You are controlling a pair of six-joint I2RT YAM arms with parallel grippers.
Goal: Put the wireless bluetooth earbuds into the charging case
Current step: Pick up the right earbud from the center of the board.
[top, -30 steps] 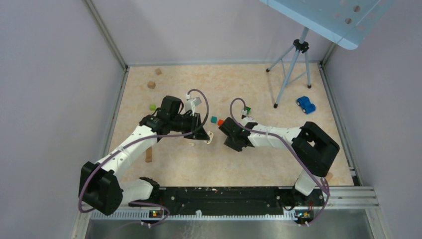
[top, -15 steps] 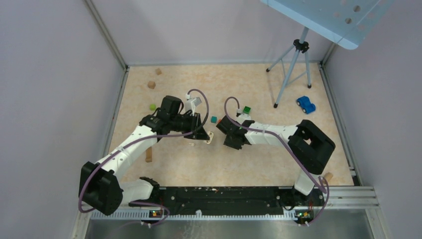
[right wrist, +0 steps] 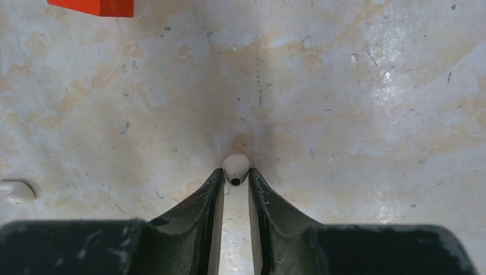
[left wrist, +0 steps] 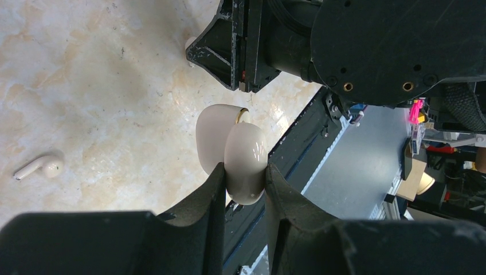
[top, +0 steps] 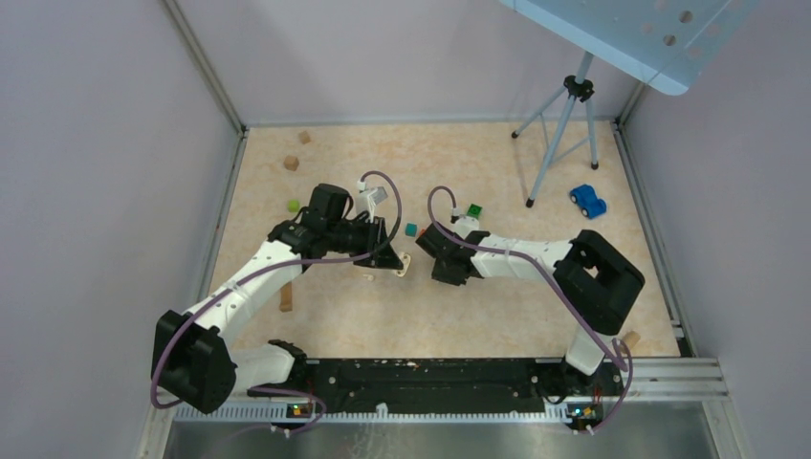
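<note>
**Item 1: left gripper** (left wrist: 245, 169). Jaws narrow, clamped on the lower shell of the charging case (left wrist: 228, 143). The case sits in the centre of the left wrist view, lifted off the table (left wrist: 86, 86). Its two rounded halves look parted at a gold hinge band, and the interior is turned away here but visible in the overhead view. Judged purpose: the case is held steady as a receptacle, facing the other arm.

**Item 2: right gripper** (right wrist: 235, 173). Jaws drawn narrow, with the tips touching either side of the pinched earbud (right wrist: 235, 166). This earbud is at lower centre of the right wrist view, its rounded head upward in frame and its dark port showing. It appears to rest on the table, and the firmness of the grip cannot be told. Judged purpose: a low, tip-only pinch suited to a very small piece.

**Item 3: loose earbud** (left wrist: 41, 167). It lies flat on the table at the left edge of the left wrist view, well apart from both grippers.

**Item 4: orange block** (right wrist: 94, 6). It is at the upper left of the right wrist view and is not part of the task.

**Relation.** In the overhead view the two grippers are near each other at centre, the case just left of the right gripper.
</note>
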